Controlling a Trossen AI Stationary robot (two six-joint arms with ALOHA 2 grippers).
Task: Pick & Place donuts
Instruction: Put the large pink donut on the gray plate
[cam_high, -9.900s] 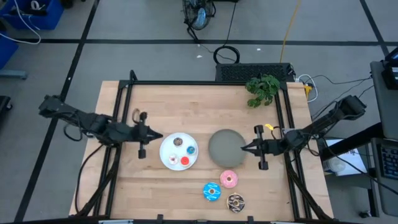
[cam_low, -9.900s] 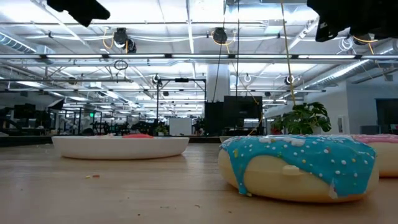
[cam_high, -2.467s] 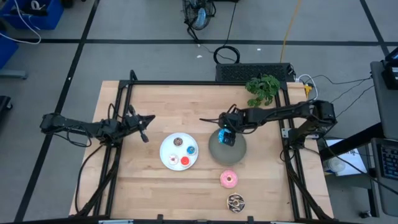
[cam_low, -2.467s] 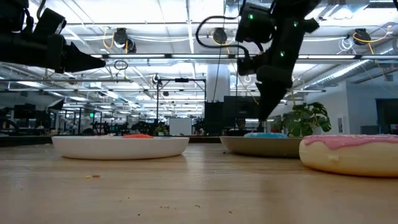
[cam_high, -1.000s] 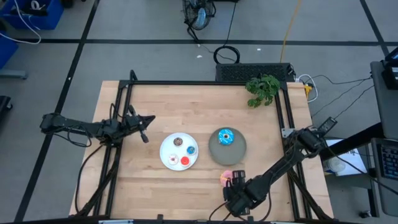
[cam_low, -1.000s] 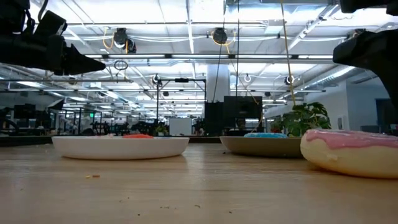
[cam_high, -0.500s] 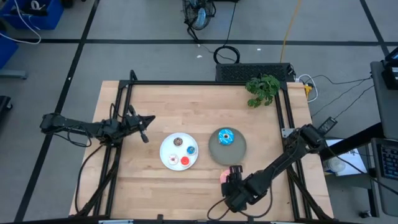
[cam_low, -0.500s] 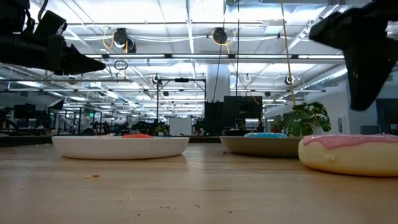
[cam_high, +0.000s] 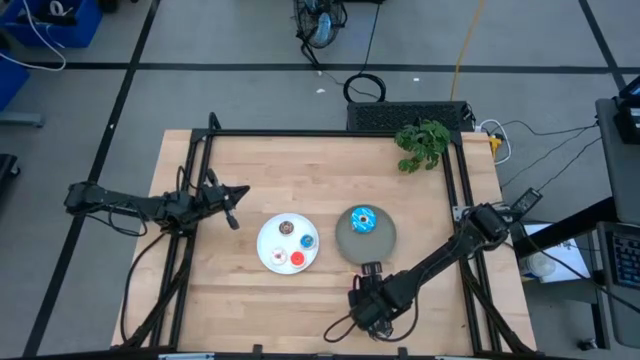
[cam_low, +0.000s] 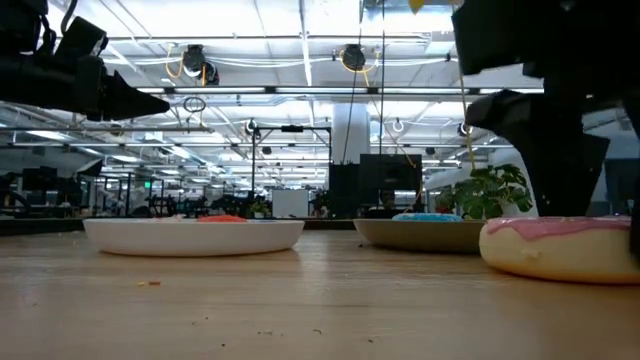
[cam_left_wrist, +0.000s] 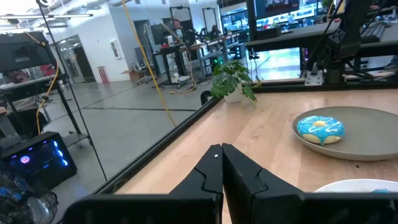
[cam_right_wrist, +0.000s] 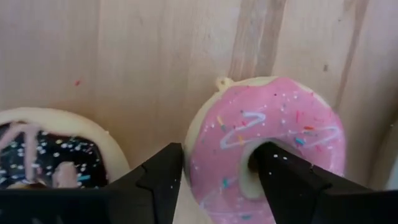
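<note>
The pink donut (cam_right_wrist: 273, 143) lies flat on the wood near the table's front edge, also seen in the low view (cam_low: 560, 248). My right gripper (cam_right_wrist: 221, 155) points down over it, open, one finger in the hole and one outside the ring. In the high view the gripper (cam_high: 370, 285) covers this donut. The brown sprinkled donut (cam_right_wrist: 43, 155) lies beside it. The blue donut (cam_high: 362, 220) rests on the grey plate (cam_high: 345, 245). Several tiny donuts sit on the white plate (cam_high: 270, 238). My left gripper (cam_high: 243, 189) hovers shut at the far left. My right gripper comes from above with one finger (cam_right_wrist: 280, 180) in the pink donut's hole and the other (cam_right_wrist: 165, 180) outside the ring's rim (cam_right_wrist: 199, 168). Whether they touch the ring, I cannot tell. The donut lies flat on the table.
A potted plant (cam_high: 422, 143) stands at the table's far right corner. Black frame rails (cam_high: 330, 134) run along the far, left and right edges. Bare wood lies between the white plate and the front edge.
My right gripper has gone from beside the grey plate a little left and toward the table's front edge, and has sunk down over the pink donut. The blue donut has gone from the wood onto the grey plate; the plates have stayed in place.
</note>
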